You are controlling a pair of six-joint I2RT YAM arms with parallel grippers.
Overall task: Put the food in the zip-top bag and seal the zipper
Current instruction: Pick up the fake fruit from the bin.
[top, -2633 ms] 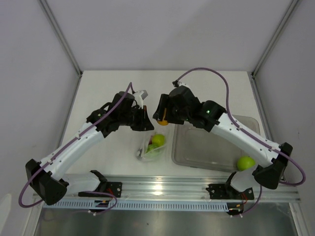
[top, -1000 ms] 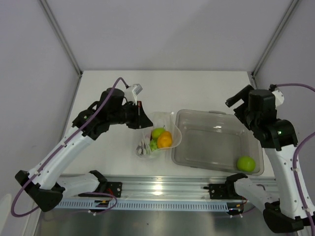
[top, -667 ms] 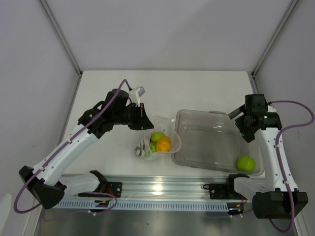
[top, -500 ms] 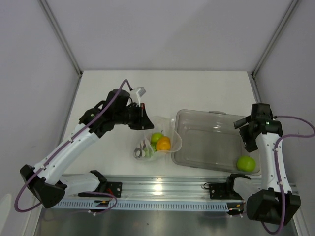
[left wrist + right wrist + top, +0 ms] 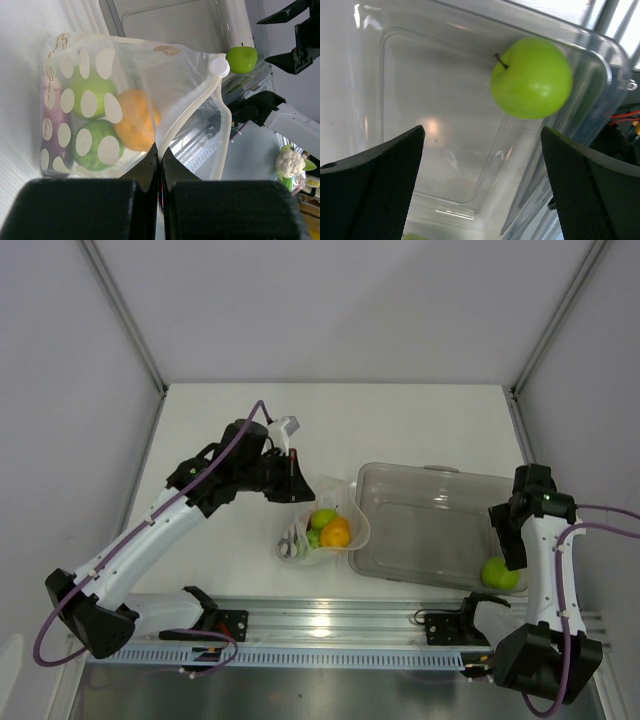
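Left wrist: clamping bag (image 5: 100, 60) edge in left gripper (image 5: 159, 157), orange (image 5: 132, 120) just ahead. Holding right gripper (image 5: 481, 135) spread, apple (image 5: 531, 77) ahead in tub (image 5: 420, 75).

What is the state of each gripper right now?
Left gripper: closed on the zip-top bag mouth edge.
Right gripper: open, holding nothing, near the round green fruit.

Resting on the white table (image 5: 420, 425) right now: dotted zip-top bag (image 5: 352, 512), clear tub (image 5: 420, 525) just beside it.
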